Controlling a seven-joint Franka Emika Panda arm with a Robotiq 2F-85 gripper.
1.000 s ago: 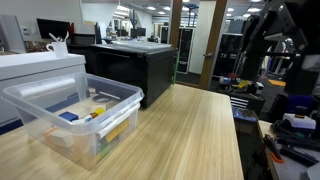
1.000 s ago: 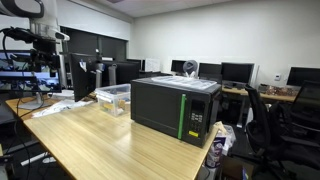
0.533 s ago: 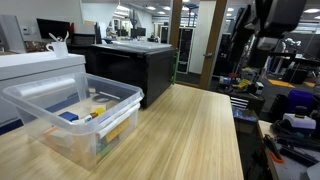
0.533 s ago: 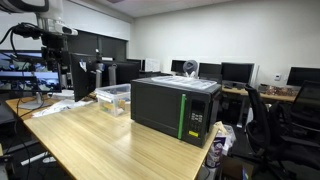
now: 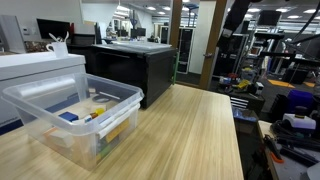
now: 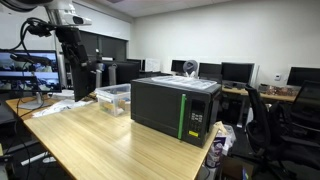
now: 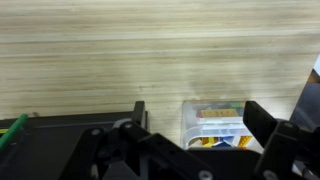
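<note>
The end effector (image 7: 200, 118) hangs high, pointing down (fingers (image 7: 264, 126) spread apart).

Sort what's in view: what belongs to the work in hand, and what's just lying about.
In hand: gripper, open; clear plastic bin nearest it; small items inside the bin.
Lying about: black microwave; wooden table; monitors; office chair.

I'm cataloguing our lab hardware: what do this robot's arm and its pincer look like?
In an exterior view the arm is built of rounded white segments, with a darker, near-black section hanging below them. In the wrist view the pincer is matte black, with two blocky, flat-sided fingers on an angular black body. No markings or labels can be read at this size.
</note>
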